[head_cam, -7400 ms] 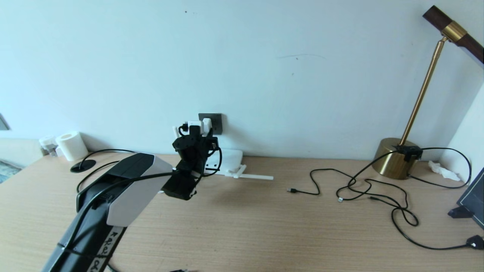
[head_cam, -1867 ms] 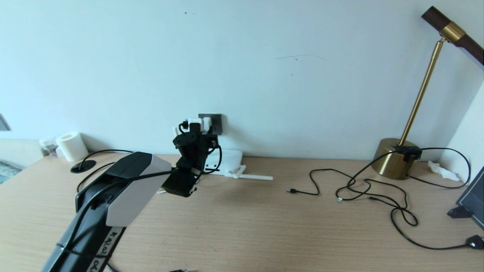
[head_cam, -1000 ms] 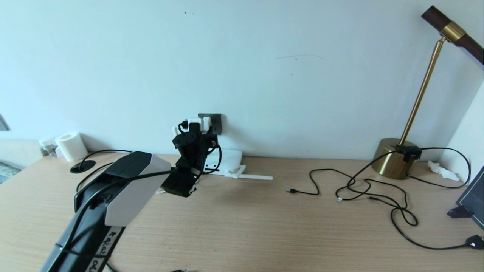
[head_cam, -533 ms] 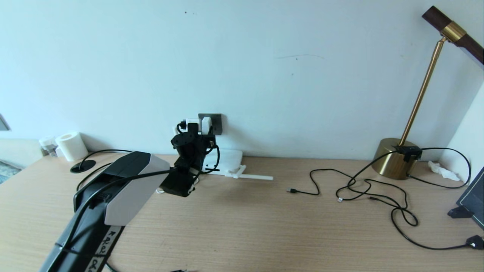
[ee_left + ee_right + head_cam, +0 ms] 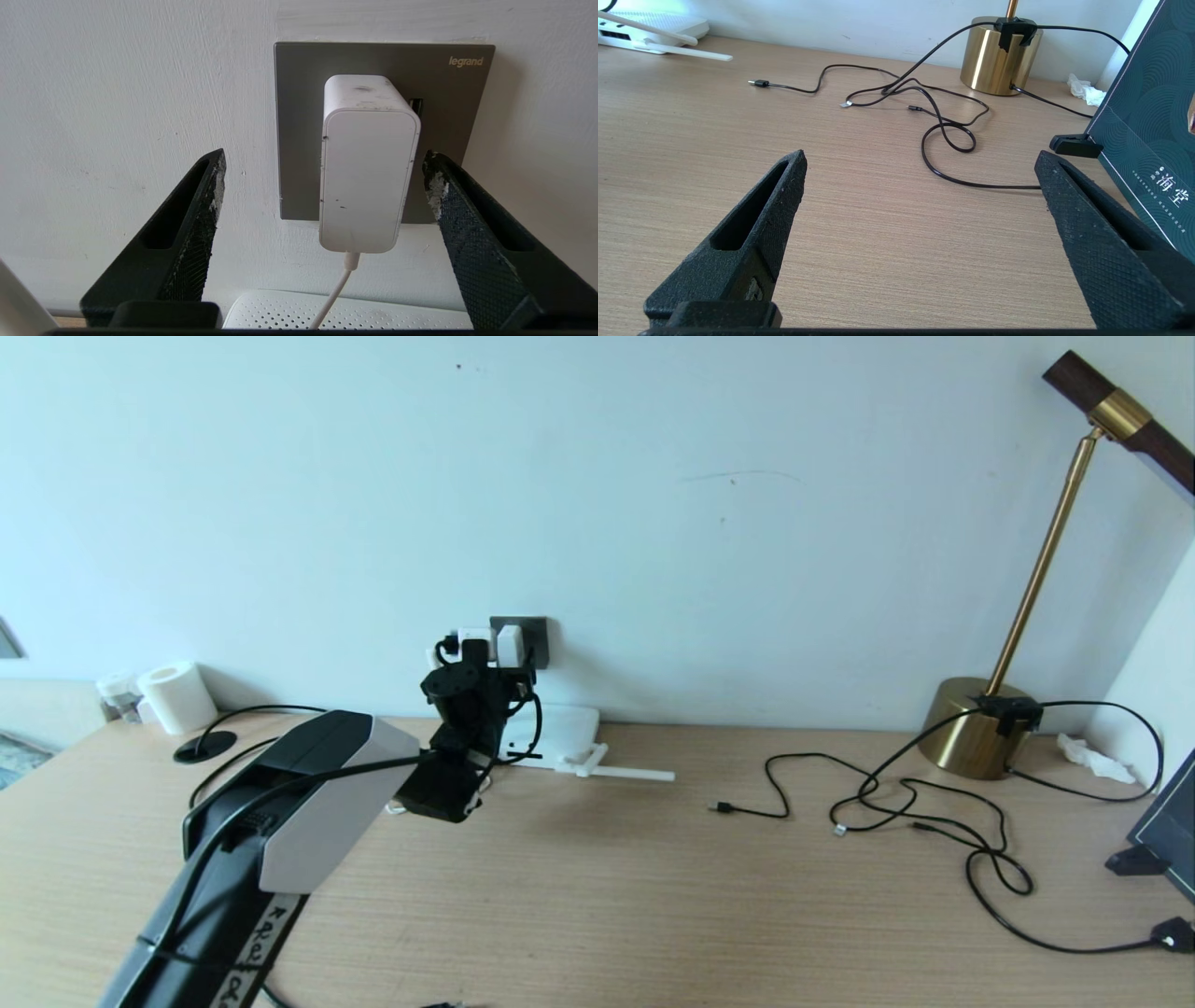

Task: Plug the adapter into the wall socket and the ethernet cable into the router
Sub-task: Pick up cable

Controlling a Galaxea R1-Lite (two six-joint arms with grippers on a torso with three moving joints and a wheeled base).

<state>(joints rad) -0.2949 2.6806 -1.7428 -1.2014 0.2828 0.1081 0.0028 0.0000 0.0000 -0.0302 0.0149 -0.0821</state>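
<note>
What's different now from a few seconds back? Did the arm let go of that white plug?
Yes. The left gripper has opened and let go of the adapter, which sits in the wall socket with both fingers clear of its sides. The arm has eased back slightly. The router, the loose black cords and the lamp have not moved, and the right gripper stays open over the desk.

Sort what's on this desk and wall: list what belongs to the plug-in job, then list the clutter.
Job:
- adapter, seated in the wall socket
- router below it
- left claw, open around the adapter
- ethernet cable: not identifiable

Clutter:
- brass lamp
- thin black cords
- paper roll
- dark green box
- crumpled tissue
</note>
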